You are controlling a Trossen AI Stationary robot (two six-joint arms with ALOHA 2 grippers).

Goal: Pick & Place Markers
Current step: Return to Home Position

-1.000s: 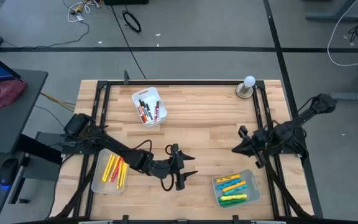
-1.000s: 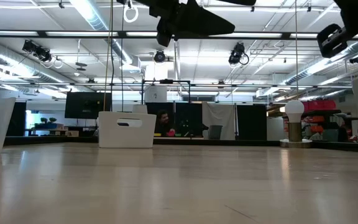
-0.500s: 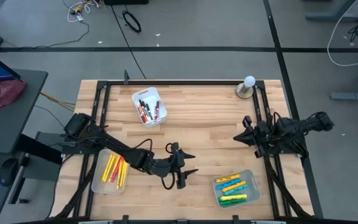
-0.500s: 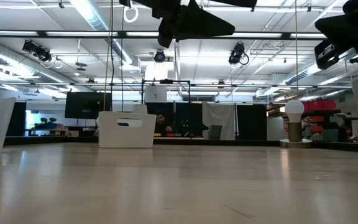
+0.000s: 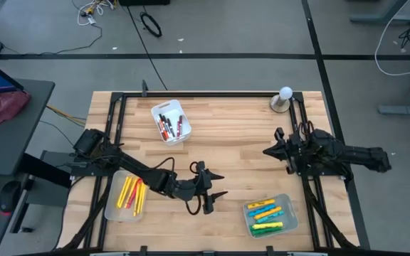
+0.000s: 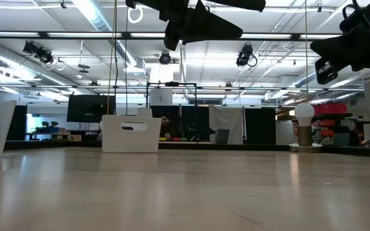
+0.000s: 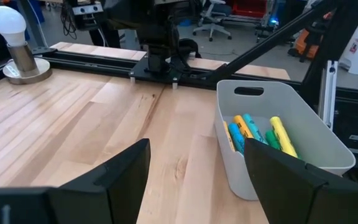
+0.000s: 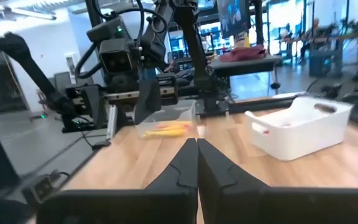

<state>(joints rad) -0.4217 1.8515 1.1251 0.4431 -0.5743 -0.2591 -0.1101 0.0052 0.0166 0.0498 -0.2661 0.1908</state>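
The markers lie in three trays. Dark and red ones fill a white tray [image 5: 171, 122] at the far left. Yellow and red ones [image 5: 129, 193] lie in a clear tray at the near left. Blue, yellow and green ones [image 5: 267, 216] lie in a tray [image 7: 278, 140] at the near right. My left gripper [image 5: 209, 190] hangs open above the table's near middle, left of that tray, with nothing between its fingers [image 7: 123, 180]. My right gripper [image 5: 267, 151] is shut and empty, level, by the table's right edge [image 8: 197, 163].
A bulb on a round base [image 5: 283, 98] stands at the far right corner. A black rail frame [image 5: 205, 93] runs round the table. Bare wood [image 5: 226, 142] lies between the trays. Both grippers hang well above the table top in the low view [image 6: 198, 22].
My right arm has folded back and laid itself down over the table's right edge. Its gripper has gone a little toward the far edge and sunk slightly, staying shut.
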